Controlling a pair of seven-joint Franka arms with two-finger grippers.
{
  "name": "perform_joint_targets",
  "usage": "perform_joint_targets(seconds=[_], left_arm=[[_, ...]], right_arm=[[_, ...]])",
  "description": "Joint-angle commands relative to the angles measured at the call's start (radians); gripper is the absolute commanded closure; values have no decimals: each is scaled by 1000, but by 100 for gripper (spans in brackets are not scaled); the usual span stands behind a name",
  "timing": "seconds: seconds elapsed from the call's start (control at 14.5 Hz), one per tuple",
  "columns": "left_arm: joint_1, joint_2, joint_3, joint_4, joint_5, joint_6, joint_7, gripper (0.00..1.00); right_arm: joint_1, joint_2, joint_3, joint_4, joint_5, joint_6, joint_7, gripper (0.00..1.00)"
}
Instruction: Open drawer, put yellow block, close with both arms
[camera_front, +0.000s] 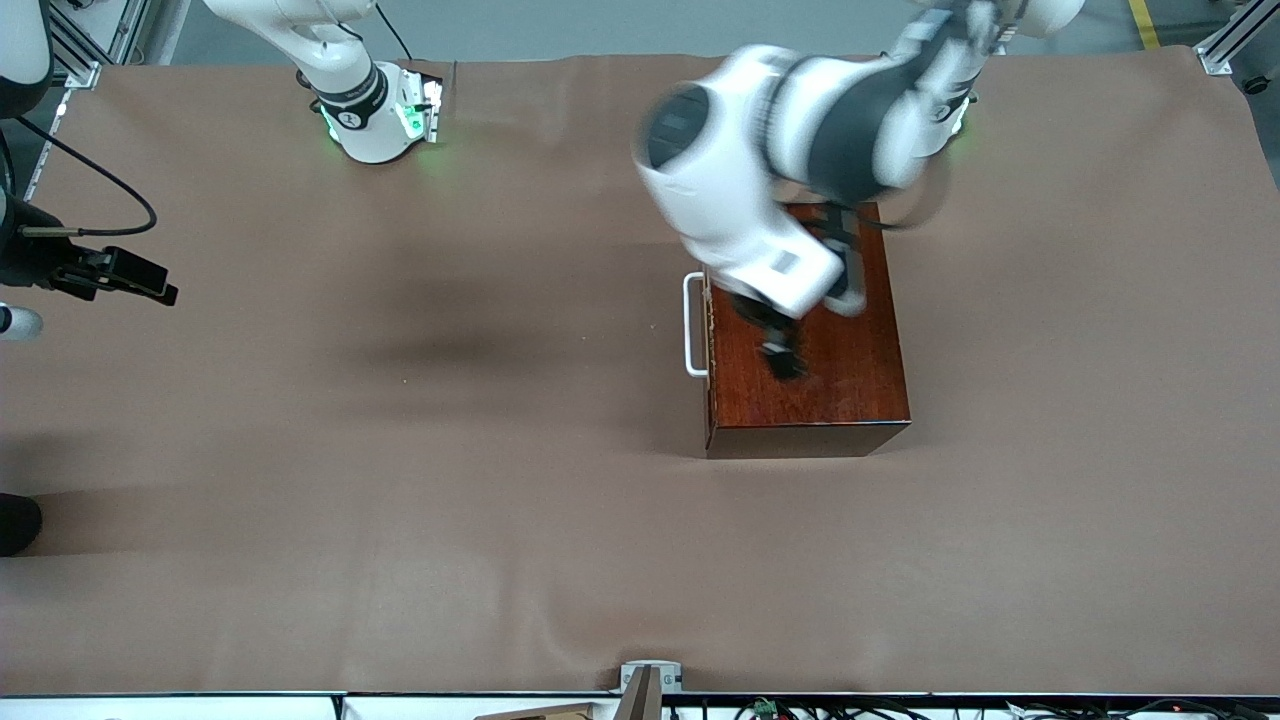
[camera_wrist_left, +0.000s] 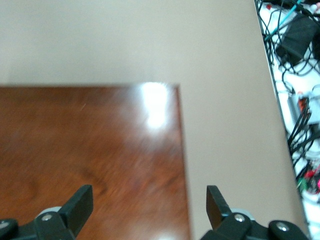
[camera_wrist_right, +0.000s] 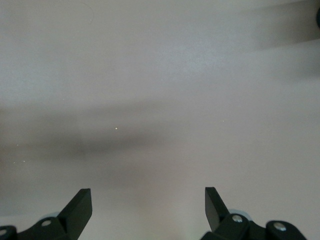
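The drawer (camera_front: 709, 340) looks shut, its white handle (camera_front: 692, 325) facing the right arm's end of the surface (camera_front: 400, 560); no yellow block is visible. The left gripper (camera_front: 785, 352) hovers over the mahogany box (camera_front: 840, 380), jaws apart and empty. I'd say it moves away from the box next. The right gripper (camera_wrist_right: 148, 210) waits over bare surface, jaws wide.

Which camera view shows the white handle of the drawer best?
The front view shows it best: the white handle stands out from the wooden box on the side toward the right arm's end of the table. The left wrist view shows the box top, bare table and cables; the right wrist view shows only bare table.
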Motion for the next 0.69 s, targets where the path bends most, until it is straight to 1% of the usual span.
perform_joint_targets(seconds=[0.0, 0.14, 0.41, 0.55, 0.62], left_arm=[[125, -63, -15, -27, -69, 44, 125, 0], [211, -101, -15, -49, -138, 58, 274, 0], [359, -164, -13, -62, -229, 58, 522, 0], [436, -204, -15, -89, -272, 60, 666, 0], [455, -230, -13, -113, -295, 65, 741, 0]], right_arm=[[-14, -19, 13, -11, -18, -1, -6, 0], [-14, -19, 13, -11, -18, -1, -6, 0], [-14, -19, 13, -11, -18, 1, -6, 0], [-14, -19, 13, -10, -18, 1, -6, 0], [-14, -19, 13, -11, -18, 1, -6, 0]])
